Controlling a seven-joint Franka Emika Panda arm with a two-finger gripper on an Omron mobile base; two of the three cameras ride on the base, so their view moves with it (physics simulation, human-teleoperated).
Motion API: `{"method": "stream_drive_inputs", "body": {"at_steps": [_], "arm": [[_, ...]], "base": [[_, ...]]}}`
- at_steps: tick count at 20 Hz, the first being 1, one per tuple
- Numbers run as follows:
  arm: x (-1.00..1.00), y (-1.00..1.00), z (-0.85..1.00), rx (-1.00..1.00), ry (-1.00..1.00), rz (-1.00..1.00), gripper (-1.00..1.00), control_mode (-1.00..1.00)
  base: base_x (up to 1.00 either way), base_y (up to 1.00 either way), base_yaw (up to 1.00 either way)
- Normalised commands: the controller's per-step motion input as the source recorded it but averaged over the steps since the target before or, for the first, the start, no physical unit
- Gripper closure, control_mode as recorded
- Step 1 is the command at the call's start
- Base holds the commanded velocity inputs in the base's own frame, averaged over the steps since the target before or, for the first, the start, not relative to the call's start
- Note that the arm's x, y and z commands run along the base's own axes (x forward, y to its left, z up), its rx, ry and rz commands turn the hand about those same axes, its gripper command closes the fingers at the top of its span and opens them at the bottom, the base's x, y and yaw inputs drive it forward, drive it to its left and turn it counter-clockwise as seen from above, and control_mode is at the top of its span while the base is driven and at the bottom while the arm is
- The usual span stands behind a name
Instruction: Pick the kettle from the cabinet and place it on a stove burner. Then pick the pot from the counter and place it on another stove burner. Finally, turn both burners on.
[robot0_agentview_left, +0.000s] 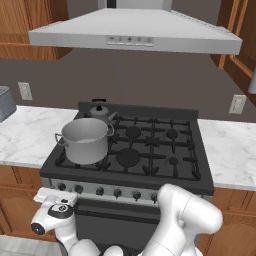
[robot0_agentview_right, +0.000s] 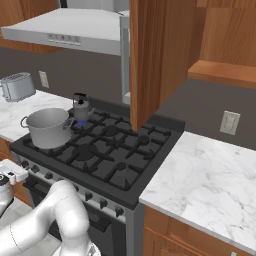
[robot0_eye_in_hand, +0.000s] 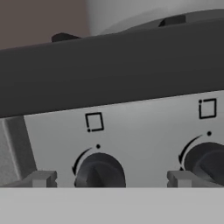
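Gripper (robot0_eye_in_hand: 107, 178) sits close to the range's silver front panel, fingers (robot0_eye_in_hand: 41, 178) spread wide with nothing between them; a dark knob (robot0_eye_in_hand: 99, 171) lies between the tips, contact not discernible. A second knob (robot0_eye_in_hand: 209, 161) sits just beside it, to the right in the hand view. Above each knob is a small square burner diagram.

Pot (robot0_agentview_left: 85, 140): large, wide, grey steel, no lid, two loop side handles, standing on the front-left burner grate. Kettle (robot0_agentview_left: 101, 113): small, grey, black arched handle, knobbed lid, curved spout, on the back-left burner just behind the pot. In the right base view a blue glow shows under the kettle.

Count: one pot, one kettle; the remaining stove burners (robot0_agentview_left: 128, 157) are bare, four caps visible; a row of dark knobs along the front.

Counter (robot0_agentview_right: 210, 180): white marble, faint grey veins, either side of the range, brown wooden fronts below. Cabinet (robot0_agentview_right: 160, 55): brown wood, upper right. Grey hood (robot0_agentview_left: 135, 32) above; toaster (robot0_agentview_right: 17, 86) far left; dark wall with outlets.
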Motion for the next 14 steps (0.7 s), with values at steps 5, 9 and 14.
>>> {"method": "stream_drive_inputs", "body": {"at_steps": [5, 9, 14], "arm": [[0.03, 0.14, -0.15, 0.00, -0.03, -0.07, -1.00, -1.00], [0.05, 0.12, -0.14, 0.00, -0.01, -0.05, -1.00, -1.00], [0.04, 0.02, -0.14, 0.00, 0.00, -0.01, -1.00, -1.00]], "base": [[0.00, 0.00, 0.00], [0.00, 0.00, 0.00], [0.00, 0.00, 0.00]]}}
